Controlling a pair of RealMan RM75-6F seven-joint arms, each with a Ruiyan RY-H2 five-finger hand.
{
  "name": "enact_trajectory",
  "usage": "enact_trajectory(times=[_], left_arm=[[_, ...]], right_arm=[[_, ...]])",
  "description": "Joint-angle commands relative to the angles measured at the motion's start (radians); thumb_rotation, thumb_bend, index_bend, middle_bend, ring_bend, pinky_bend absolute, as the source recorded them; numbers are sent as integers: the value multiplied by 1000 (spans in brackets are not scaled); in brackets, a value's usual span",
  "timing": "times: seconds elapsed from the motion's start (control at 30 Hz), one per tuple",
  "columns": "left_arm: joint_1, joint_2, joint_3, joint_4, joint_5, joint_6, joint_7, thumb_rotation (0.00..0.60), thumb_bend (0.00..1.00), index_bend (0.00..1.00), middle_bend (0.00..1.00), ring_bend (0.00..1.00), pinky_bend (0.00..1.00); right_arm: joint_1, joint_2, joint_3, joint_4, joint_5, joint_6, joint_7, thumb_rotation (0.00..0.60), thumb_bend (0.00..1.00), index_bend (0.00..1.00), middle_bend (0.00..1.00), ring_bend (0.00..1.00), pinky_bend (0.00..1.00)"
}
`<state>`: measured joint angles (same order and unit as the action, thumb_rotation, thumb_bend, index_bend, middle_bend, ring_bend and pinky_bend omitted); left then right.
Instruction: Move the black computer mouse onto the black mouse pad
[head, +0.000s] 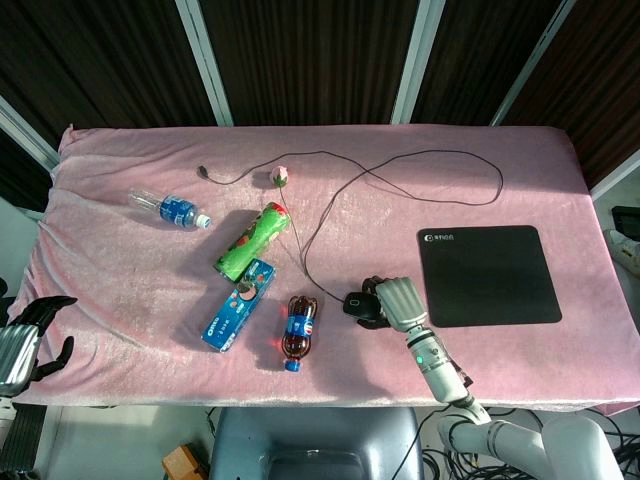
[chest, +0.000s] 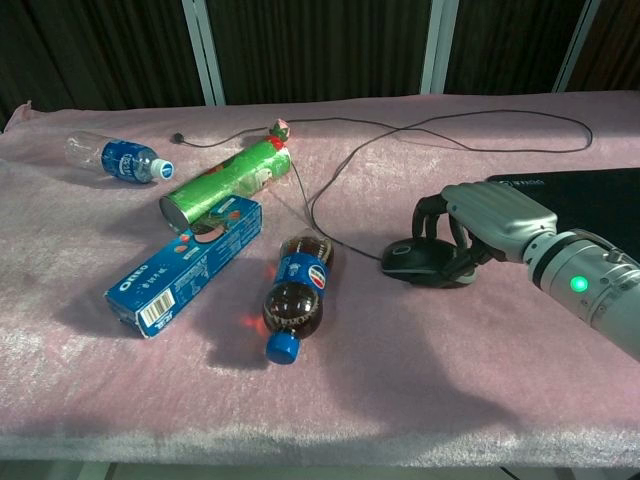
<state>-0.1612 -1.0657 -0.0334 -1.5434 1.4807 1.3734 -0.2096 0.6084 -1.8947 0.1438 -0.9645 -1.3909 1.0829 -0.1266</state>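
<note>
Chest view showed the right hand (chest: 470, 225) arched over the black computer mouse (chest: 420, 262), fingers (chest: 432, 222) curled down on the mouse's far side and thumb at its near side: hand gripping the mouse. Mouse sat on the pink cloth (chest: 400, 380), just left of the black mouse pad (chest: 585, 195) and not on it. Only the pad's far-left part was visible from this camera.

Head view gave the whole pad (head: 488, 274), lying flat and bare, with the right hand (head: 392, 301) and mouse (head: 354, 305) just off its left edge. The hand covered the mouse's right end from above, so the grip could not be read there. The head view alone showed the left hand (head: 22, 342), at the far left table edge off the cloth (head: 120, 260), fingers apart and holding nothing.

Mouse cable (head: 400, 165) ran from the mouse up the table, looped toward the far side and ended at a plug near the left-centre.

Other items, all left of the mouse: cola bottle (chest: 292, 300) lying down, nearest to it; blue Oreo box (chest: 185, 266); green tube can (chest: 225, 183) on its side; water bottle (chest: 112, 158) further back left; small pink-and-green object (head: 281, 177) near the cable. None lay between mouse and pad.
</note>
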Motion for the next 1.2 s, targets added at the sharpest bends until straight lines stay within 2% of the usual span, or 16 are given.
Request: enact_trajectory(times=[0.03, 0.3, 0.47, 0.67, 0.83, 0.97, 1.07, 1.2], left_arm=[[0, 0, 0, 1, 0, 0, -1, 600, 470, 232, 217, 166, 382], [0, 1, 1, 0, 0, -3, -4, 600, 470, 232, 218, 165, 382], [1, 1, 2, -4, 1, 0, 1, 600, 469, 232, 217, 165, 382], [0, 0, 6, -9, 10, 0, 11, 600, 469, 232, 217, 166, 382], [-1, -1, 7, -10, 14, 0, 16, 600, 469, 232, 217, 165, 382], [-1, -1, 7, -9, 12, -1, 16, 600, 470, 232, 217, 165, 382], [-1, -1, 7, -9, 10, -2, 15, 600, 470, 232, 217, 165, 382], [-1, -1, 8, -8, 13, -2, 15, 600, 469, 232, 217, 166, 382]], right_arm=[[-8, -23, 2, 34, -18, 47, -1, 600, 336, 817, 665, 767, 865], [-48, 29, 24, 31, -30, 149, 40, 600, 343, 835, 672, 773, 871], [-91, 101, 46, 61, 20, 147, 69, 600, 343, 835, 672, 773, 871], [-114, 126, 72, 225, 95, 59, 150, 600, 346, 824, 672, 773, 871], [-98, 92, 103, 428, 144, -42, 249, 600, 347, 812, 673, 764, 869], [-88, 58, 117, 544, 161, -90, 314, 600, 347, 784, 672, 745, 852], [-87, 45, 111, 593, 159, -129, 345, 600, 347, 738, 664, 685, 811], [-87, 48, 97, 604, 152, -195, 363, 600, 347, 613, 537, 530, 705]])
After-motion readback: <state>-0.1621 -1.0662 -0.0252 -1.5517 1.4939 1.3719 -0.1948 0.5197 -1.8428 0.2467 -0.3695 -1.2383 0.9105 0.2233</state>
